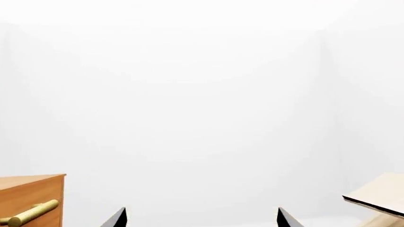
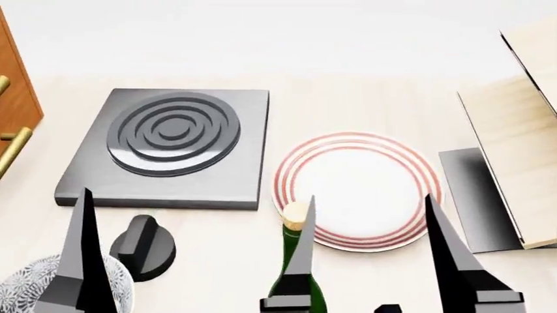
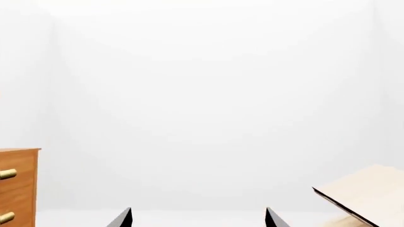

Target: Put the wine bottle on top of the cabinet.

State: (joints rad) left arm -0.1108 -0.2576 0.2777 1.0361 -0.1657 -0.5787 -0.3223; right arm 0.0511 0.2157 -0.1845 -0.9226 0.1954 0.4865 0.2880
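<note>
A: Two dark fingertips are all the left wrist view shows of the left gripper (image 1: 202,218); they stand wide apart with nothing between them, so it is released. At about 8 o'clock sits a corner of the cabinet (image 1: 31,198) with a brass handle (image 1: 30,213), and at 4 o'clock the edge of the pale slanted rack (image 1: 379,195).

B: And the head view?

A: The wine bottle (image 2: 296,261) stands upright on the worktop (image 2: 366,91) at 6 o'clock, cork up, just beside the striped plate (image 2: 361,189), which lies toward 5 o'clock. The right gripper (image 2: 370,261) has one finger crossing in front of the bottle's neck and the other well to the right; its jaws are spread, holding nothing. The hob (image 2: 169,147) lies at 10 o'clock, a black knob (image 2: 142,246) and a patterned bowl (image 2: 26,287) at 7 o'clock. The cabinet's edge shows at 9 o'clock, the rack at 3 o'clock.

B: The right wrist view?

A: The right gripper's fingertips are apart, bare wall beyond. The cabinet is at 8 o'clock, the rack at 4 o'clock. The bottle does not show here.
</note>
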